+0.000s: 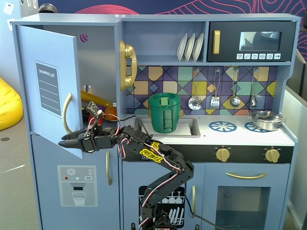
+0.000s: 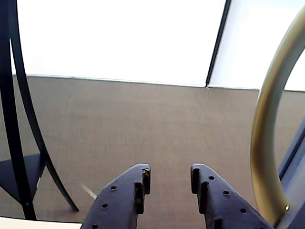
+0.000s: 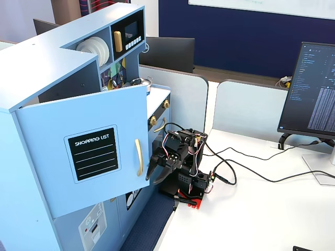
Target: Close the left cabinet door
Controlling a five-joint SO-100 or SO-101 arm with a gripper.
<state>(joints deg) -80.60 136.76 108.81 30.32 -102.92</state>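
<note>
The left cabinet door (image 1: 48, 57), pale blue with a black "SHOPPING LIST" panel (image 1: 48, 88), stands open, swung out from the cabinet. Its curved gold handle (image 1: 67, 112) is near the free edge. The door also shows in the other fixed view (image 3: 52, 136), with its handle (image 3: 138, 157). My gripper (image 1: 64, 140) is open and empty. It points left, just above the door's lower corner, on the handle side. In the wrist view the gripper (image 2: 169, 174) has its jaws apart over carpet, with the gold handle (image 2: 267, 143) close on the right, outside the jaws.
The lower door with the dispenser graphic (image 1: 76, 184) is shut beneath. Toy food (image 1: 96, 103) lies inside the open cabinet. A gold phone (image 1: 127, 64) and a green pot (image 1: 164, 112) sit to the right. Cables (image 3: 246, 162) and a monitor (image 3: 314, 89) are on the white desk.
</note>
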